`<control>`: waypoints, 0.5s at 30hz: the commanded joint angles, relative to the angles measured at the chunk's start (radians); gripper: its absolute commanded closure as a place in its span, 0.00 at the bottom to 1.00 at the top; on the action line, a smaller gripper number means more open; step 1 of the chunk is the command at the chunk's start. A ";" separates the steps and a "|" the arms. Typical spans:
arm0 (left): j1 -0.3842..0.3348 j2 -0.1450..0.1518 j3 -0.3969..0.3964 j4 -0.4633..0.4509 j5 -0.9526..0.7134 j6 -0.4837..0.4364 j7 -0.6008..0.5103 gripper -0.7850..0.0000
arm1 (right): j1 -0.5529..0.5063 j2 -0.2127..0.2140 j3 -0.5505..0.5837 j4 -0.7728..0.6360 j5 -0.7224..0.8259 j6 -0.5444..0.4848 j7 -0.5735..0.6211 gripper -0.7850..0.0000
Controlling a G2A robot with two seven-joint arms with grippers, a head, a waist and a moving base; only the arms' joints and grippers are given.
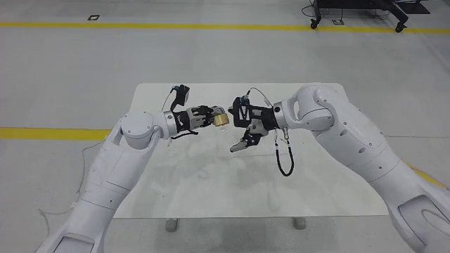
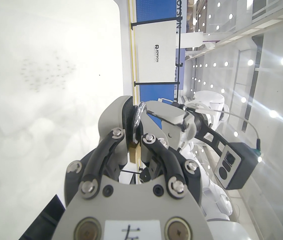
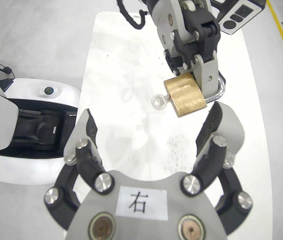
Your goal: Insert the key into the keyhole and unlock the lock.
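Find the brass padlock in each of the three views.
Top view: padlock in the left gripper, held over the white table.
Left wrist view: padlock between that gripper's own fingers.
Right wrist view: padlock beyond the open right gripper, key sticking out.
Shared landmark: the left gripper clamping it.

Writing on two stickers and two boards.
The left end effector (image 2: 137, 123) has a white sticker (image 2: 132, 229) on its base with one black Chinese character, and the edge of the view cuts the character off. The right end effector (image 3: 151, 116) has a second sticker (image 3: 141, 203) on its base, white too, with one whole black Chinese character. Past the tabletop (image 2: 56, 26), in the room, stands a blue board (image 2: 154, 1) with dark letters. Beside it stands a white board (image 2: 156, 56) with a small dark logo and a word.
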 commanded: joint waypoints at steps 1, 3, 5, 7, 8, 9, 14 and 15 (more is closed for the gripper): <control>-0.005 -0.003 -0.002 0.021 -0.012 0.009 0.034 1.00 | -0.002 0.002 0.011 0.000 0.001 0.035 0.003 0.00; -0.005 -0.009 -0.007 0.038 -0.048 0.022 0.085 1.00 | -0.006 0.005 0.033 -0.008 -0.033 0.132 0.004 0.00; -0.001 -0.016 -0.016 0.057 -0.093 0.044 0.177 1.00 | -0.020 0.009 0.048 -0.052 -0.130 0.274 0.023 0.00; 0.004 -0.024 -0.016 0.067 -0.127 0.064 0.245 1.00 | -0.047 0.011 0.053 -0.114 -0.210 0.373 0.014 0.00; 0.007 -0.028 -0.016 0.071 -0.151 0.074 0.274 1.00 | -0.062 0.011 0.054 -0.138 -0.234 0.409 0.002 0.00; 0.008 -0.032 -0.015 0.071 -0.169 0.076 0.294 1.00 | -0.075 0.010 0.051 -0.159 -0.253 0.437 -0.009 0.00; 0.011 -0.049 -0.010 0.085 -0.247 0.085 0.384 1.00 | -0.110 -0.008 0.006 -0.223 -0.492 0.685 -0.042 0.00; 0.009 -0.052 -0.008 0.088 -0.260 0.087 0.391 1.00 | -0.118 -0.014 -0.020 -0.245 -0.567 0.737 -0.043 0.00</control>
